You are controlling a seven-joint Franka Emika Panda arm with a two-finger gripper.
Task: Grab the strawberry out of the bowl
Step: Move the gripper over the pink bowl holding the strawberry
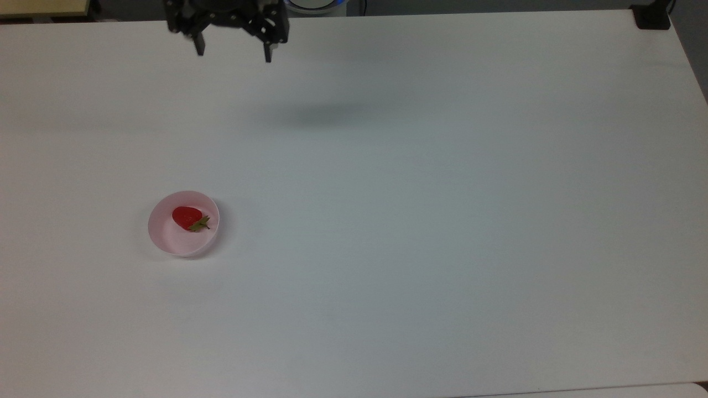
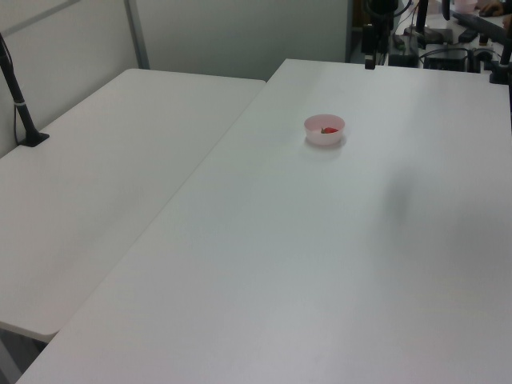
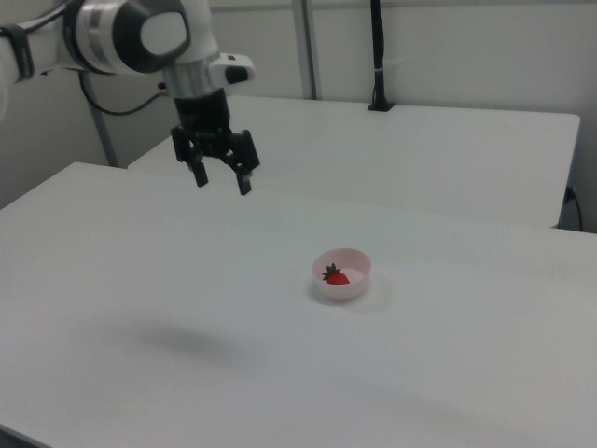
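A red strawberry (image 1: 186,216) with a green leafy cap lies inside a small pale pink bowl (image 1: 168,241) on the white table, in the top view's left half. The bowl (image 3: 352,287) and strawberry (image 3: 337,277) also show at the right view's middle, and the bowl (image 2: 324,138) in the left view's upper middle. My black gripper (image 1: 233,55) hangs open high above the table near its far edge, well away from the bowl. In the right view the gripper (image 3: 222,183) is up and left of the bowl, fingers pointing down, nothing between them.
The white table (image 1: 420,221) is wide and bare around the bowl. A second white table (image 2: 104,160) adjoins it on the left view's left. A black post clamp (image 1: 651,16) sits at the top view's upper right corner.
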